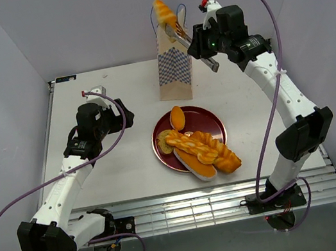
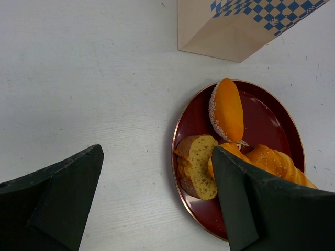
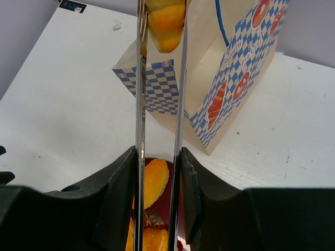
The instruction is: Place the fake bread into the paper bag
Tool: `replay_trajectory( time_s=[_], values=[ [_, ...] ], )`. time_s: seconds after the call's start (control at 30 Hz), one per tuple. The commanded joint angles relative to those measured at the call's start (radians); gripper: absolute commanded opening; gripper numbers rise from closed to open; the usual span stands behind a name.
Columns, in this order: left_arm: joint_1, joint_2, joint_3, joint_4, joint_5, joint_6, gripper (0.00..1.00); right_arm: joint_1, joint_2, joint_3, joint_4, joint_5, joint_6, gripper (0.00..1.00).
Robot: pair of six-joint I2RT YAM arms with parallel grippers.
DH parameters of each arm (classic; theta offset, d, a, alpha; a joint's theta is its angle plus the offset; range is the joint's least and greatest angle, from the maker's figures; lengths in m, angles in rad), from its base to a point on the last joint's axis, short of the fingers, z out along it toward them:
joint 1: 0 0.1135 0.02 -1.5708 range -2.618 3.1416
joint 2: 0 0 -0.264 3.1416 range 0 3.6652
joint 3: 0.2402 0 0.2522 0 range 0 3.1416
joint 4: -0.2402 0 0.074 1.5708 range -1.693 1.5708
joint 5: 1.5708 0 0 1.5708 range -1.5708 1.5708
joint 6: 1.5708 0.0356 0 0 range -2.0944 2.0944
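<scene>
My right gripper (image 1: 200, 43) is shut on a pair of metal tongs (image 1: 178, 33), seen in the right wrist view (image 3: 159, 162) as two steel arms (image 3: 140, 78). The tongs pinch a glossy orange bread piece (image 1: 164, 11) (image 3: 165, 18) just above the open top of the paper bag (image 1: 174, 66) (image 3: 230, 78), which stands upright. More fake bread lies on the dark red plate (image 1: 209, 118): an oval roll (image 1: 177, 118) (image 2: 227, 110), a slice (image 2: 199, 164) and a braided loaf (image 1: 204, 148) (image 2: 277, 162). My left gripper (image 1: 124, 117) (image 2: 157, 193) is open and empty, left of the plate.
The bag's base (image 2: 235, 26) stands just behind the plate (image 2: 272, 120). The plate's near bread overhangs toward the table's front edge (image 1: 199, 188). Grey walls close in the table at the back and sides.
</scene>
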Motion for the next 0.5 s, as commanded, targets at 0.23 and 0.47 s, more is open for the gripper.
replay_trajectory(
  time_s=[0.23,0.47],
  values=[
    [-0.002,-0.006,0.036,0.006,0.030,0.002,0.95,-0.021,0.025,0.024,0.071,-0.005,-0.002,0.54],
    [0.000,-0.006,0.034,0.005,0.032,0.001,0.95,-0.024,0.027,0.033,0.063,-0.005,-0.004,0.60]
  ],
)
